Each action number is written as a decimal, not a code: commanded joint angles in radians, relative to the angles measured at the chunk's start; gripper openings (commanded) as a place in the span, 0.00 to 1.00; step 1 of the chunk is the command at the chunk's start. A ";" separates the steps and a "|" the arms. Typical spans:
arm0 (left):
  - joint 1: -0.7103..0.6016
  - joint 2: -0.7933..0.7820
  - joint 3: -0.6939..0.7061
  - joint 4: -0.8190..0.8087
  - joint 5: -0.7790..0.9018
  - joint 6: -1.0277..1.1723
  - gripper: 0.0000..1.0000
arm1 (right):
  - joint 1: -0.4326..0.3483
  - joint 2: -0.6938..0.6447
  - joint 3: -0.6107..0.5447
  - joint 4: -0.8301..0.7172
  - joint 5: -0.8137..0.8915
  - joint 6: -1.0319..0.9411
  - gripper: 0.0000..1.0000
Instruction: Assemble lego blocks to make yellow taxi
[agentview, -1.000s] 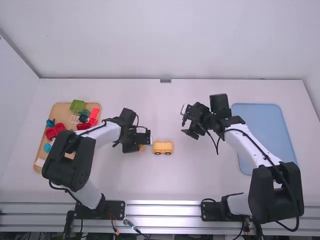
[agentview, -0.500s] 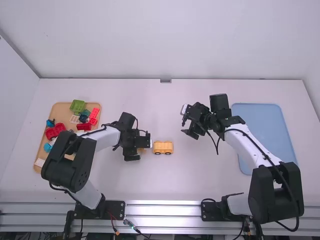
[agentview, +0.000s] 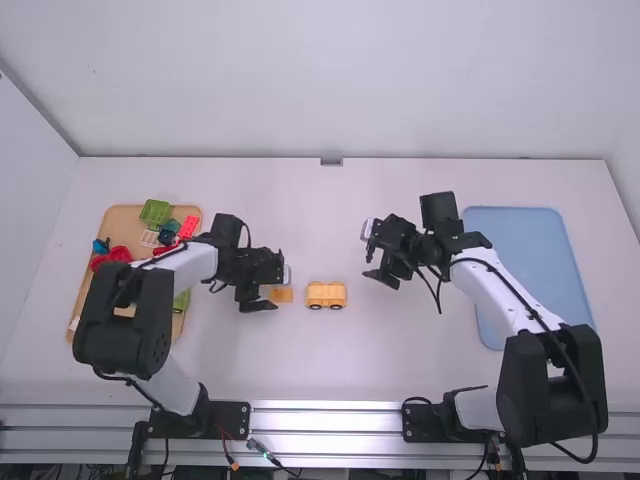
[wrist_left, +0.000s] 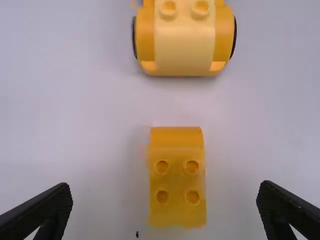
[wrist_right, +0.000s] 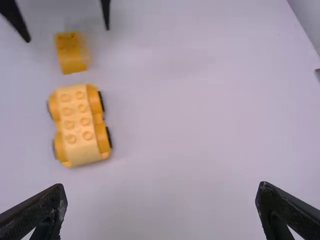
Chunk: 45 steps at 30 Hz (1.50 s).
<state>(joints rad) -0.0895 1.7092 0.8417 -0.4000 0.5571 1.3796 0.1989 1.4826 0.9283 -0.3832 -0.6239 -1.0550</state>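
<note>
The step in hand looks to be adding the small yellow block (wrist_left: 177, 187) to the wheeled yellow base (agentview: 326, 295), as the two sit near each other but apart on the white surface (agentview: 370, 365). The left claw (wrist_left: 165, 186) is empty and spread wide, a finger to either side of the block, while the right claw (wrist_right: 162, 186) is also released, off beyond the base. Next, the left should probably lower squarely, pinch the block and line it up over the base's studs (wrist_right: 82, 108).
</note>
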 joint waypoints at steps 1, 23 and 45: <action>0.043 0.011 -0.032 -0.007 0.209 0.117 0.99 | -0.023 -0.017 0.008 -0.015 -0.129 -0.084 0.99; 0.119 0.057 -0.187 0.286 0.347 0.008 0.99 | -0.002 0.016 -0.461 0.688 -0.352 0.154 0.99; 0.167 0.169 -0.129 0.274 0.365 0.003 0.73 | 0.069 0.479 -0.324 0.855 -0.423 0.160 0.99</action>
<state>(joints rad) 0.0719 1.8709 0.7071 -0.1181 0.9119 1.3861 0.2718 1.9369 0.5838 0.4725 -1.0203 -0.9123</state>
